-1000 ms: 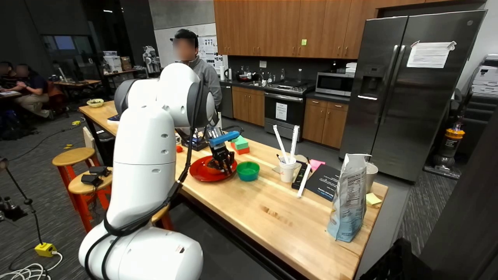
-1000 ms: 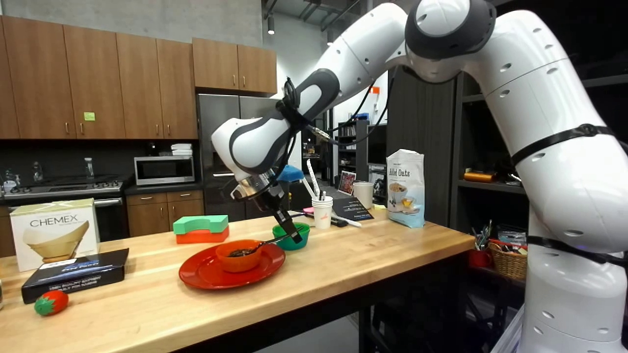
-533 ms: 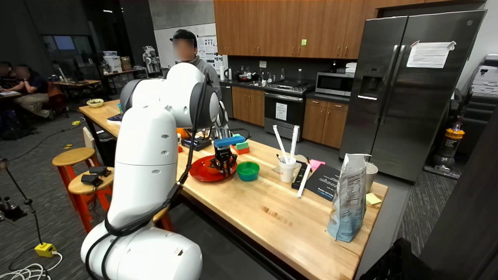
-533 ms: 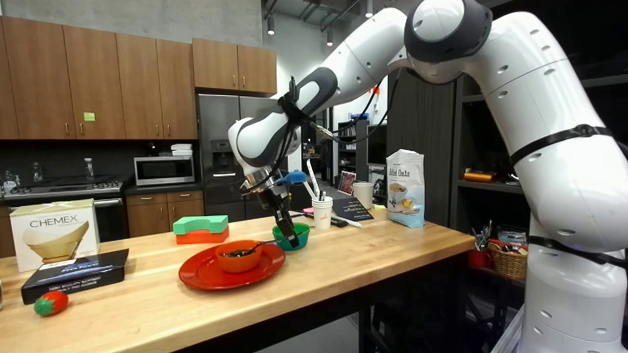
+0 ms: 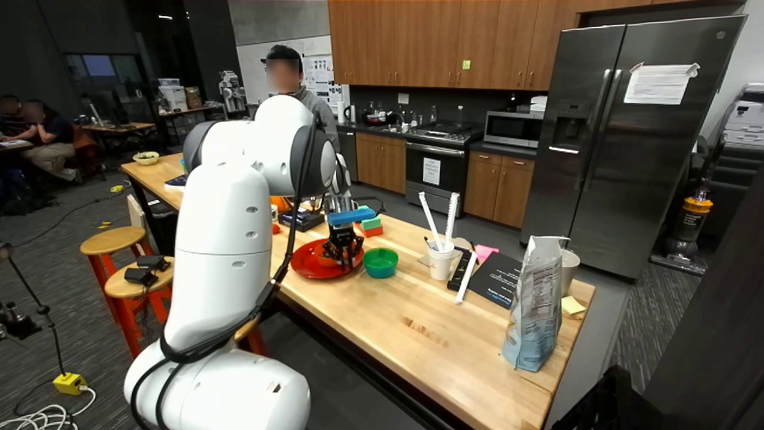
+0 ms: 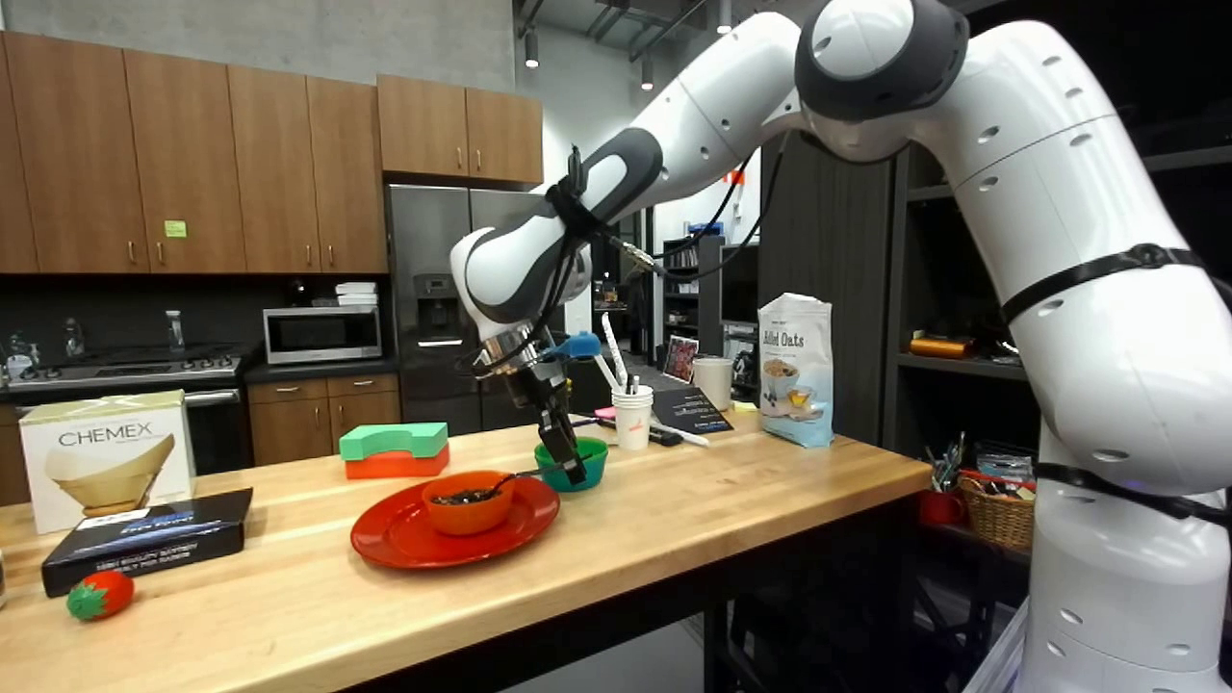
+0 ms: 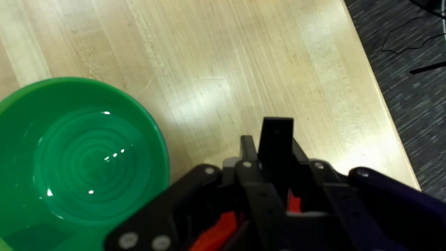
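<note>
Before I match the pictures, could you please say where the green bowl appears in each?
In an exterior view: green bowl near centre, right of the red plate.
In an exterior view: green bowl near centre, partly behind the gripper.
In the wrist view: green bowl lower left, cropped.
Shared landmark: the gripper, close by.

We see a long, pale wooden table (image 5: 382,313).
On its top we find a round red plate (image 6: 397,526), a round green plastic bowl (image 5: 380,269) just beside it, a stack of white paper cups (image 6: 632,423), a tall white-and-blue oats bag (image 6: 797,371), a flat black box (image 6: 149,539) and a red strawberry-shaped piece (image 6: 101,595).
</note>
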Robot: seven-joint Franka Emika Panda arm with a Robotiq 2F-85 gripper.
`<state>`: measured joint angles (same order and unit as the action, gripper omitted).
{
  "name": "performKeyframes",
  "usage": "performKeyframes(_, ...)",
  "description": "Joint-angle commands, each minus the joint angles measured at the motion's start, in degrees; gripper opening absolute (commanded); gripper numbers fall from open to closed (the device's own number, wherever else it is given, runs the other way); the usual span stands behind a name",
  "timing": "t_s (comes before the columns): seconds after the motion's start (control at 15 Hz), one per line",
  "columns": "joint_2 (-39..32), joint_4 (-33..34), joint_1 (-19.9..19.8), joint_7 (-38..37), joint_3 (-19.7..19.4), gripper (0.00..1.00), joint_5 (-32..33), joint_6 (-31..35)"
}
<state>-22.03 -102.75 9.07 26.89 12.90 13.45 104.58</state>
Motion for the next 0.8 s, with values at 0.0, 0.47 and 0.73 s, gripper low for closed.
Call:
performKeyframes(0.0, 2.8, -2.3, 0.1, -1.0, -0.2, 0.06, -1.4, 0.5)
performKeyframes(0.47, 5.3, -4.1, 1.1, -4.3, 0.0, 0.06, -1.2, -0.7)
performKeyframes(0.73, 7.2, -6.8, 1.3, -6.5, 0.1, 0.06, -1.9, 0.0)
